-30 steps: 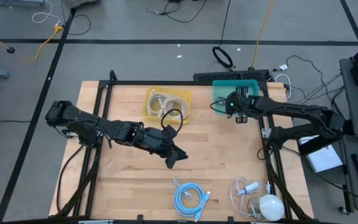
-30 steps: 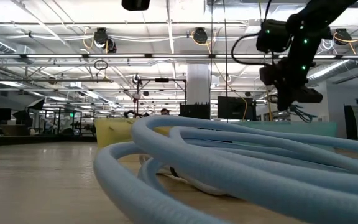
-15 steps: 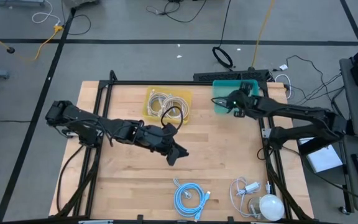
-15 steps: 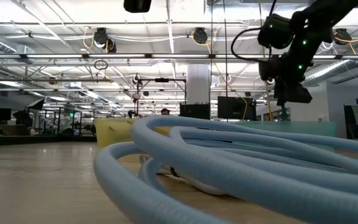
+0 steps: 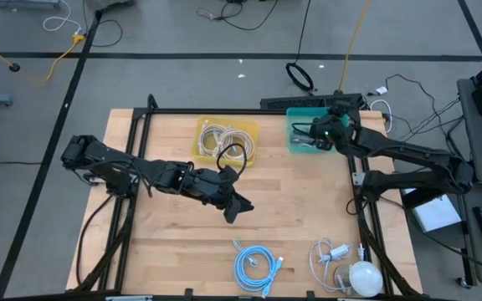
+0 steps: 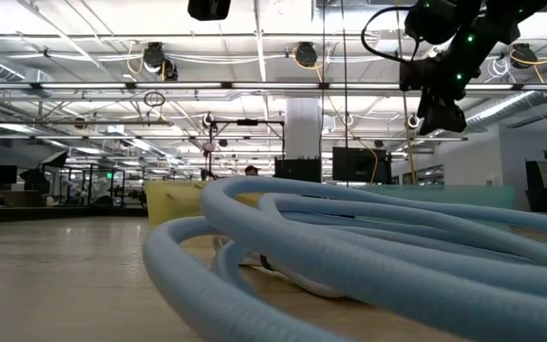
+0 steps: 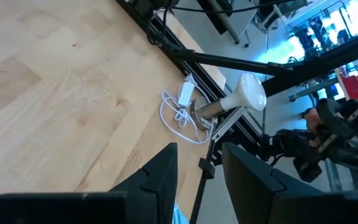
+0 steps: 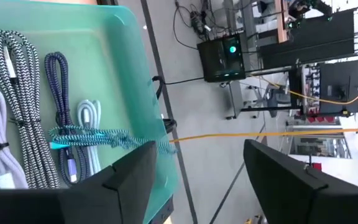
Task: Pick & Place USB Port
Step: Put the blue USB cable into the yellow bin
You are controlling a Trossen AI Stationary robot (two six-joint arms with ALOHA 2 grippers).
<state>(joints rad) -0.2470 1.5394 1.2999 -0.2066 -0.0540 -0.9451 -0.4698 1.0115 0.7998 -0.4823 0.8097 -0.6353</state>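
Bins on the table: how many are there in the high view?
2. A yellow bin holding pale coiled cables sits at the table's far middle; a teal bin sits to its right at the far edge, partly covered by the right gripper.

White lamp (image 5: 363,277) near the table (image 5: 308,209) corner

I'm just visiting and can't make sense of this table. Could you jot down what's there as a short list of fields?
Table: wooden top inside a black frame
Yellow bin: holds pale coiled cables
Green bin: holds several bundled cables, one teal braided
Right gripper: over the green bin, fingers open, holding nothing
Left gripper: mid-table, fingers apart, nothing between them
Blue cable: coiled near the front edge
White cable: front right corner, beside a white bulb
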